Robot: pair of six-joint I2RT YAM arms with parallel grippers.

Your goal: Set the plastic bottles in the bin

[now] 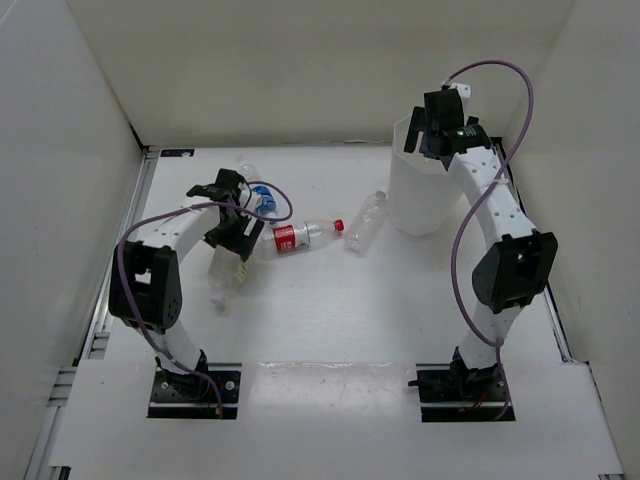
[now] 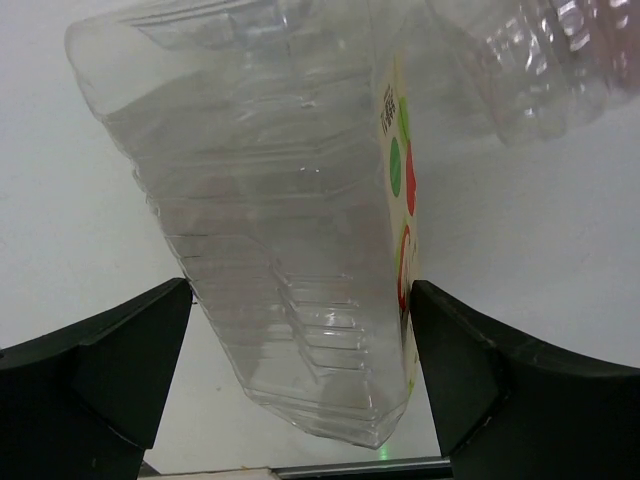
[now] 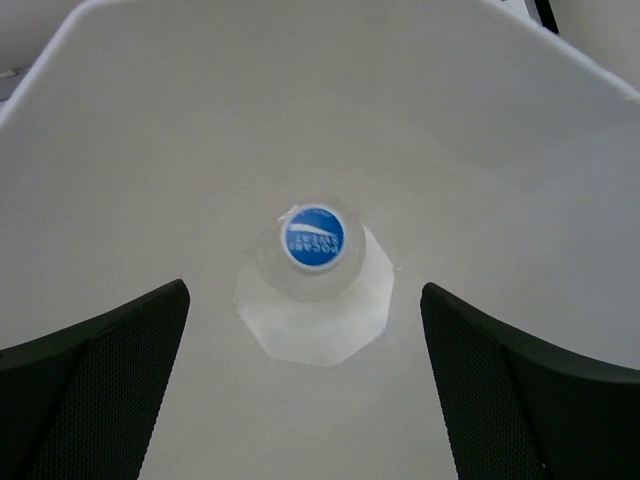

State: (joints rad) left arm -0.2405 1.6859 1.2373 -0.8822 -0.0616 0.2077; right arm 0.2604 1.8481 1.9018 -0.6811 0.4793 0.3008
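My left gripper [image 1: 230, 238] [image 2: 300, 300] is open around a clear crinkly bottle [image 1: 224, 275] [image 2: 280, 220] with a green and red sticker; both fingers are at its sides near the base. Beside it lie a blue-labelled bottle [image 1: 262, 199], a red-labelled bottle with a red cap [image 1: 300, 235] and an unlabelled clear bottle [image 1: 364, 223]. Part of another clear bottle [image 2: 540, 70] shows in the left wrist view. My right gripper [image 1: 432, 128] [image 3: 303, 300] is open and empty above the white bin [image 1: 425, 195] [image 3: 120, 120]. A bottle with a blue cap [image 3: 313, 245] stands upright inside the bin.
White walls enclose the table on three sides. The bin stands at the back right, close to the right arm's elbow [image 1: 515, 268]. A metal rail [image 1: 110, 300] runs along the table's left edge.
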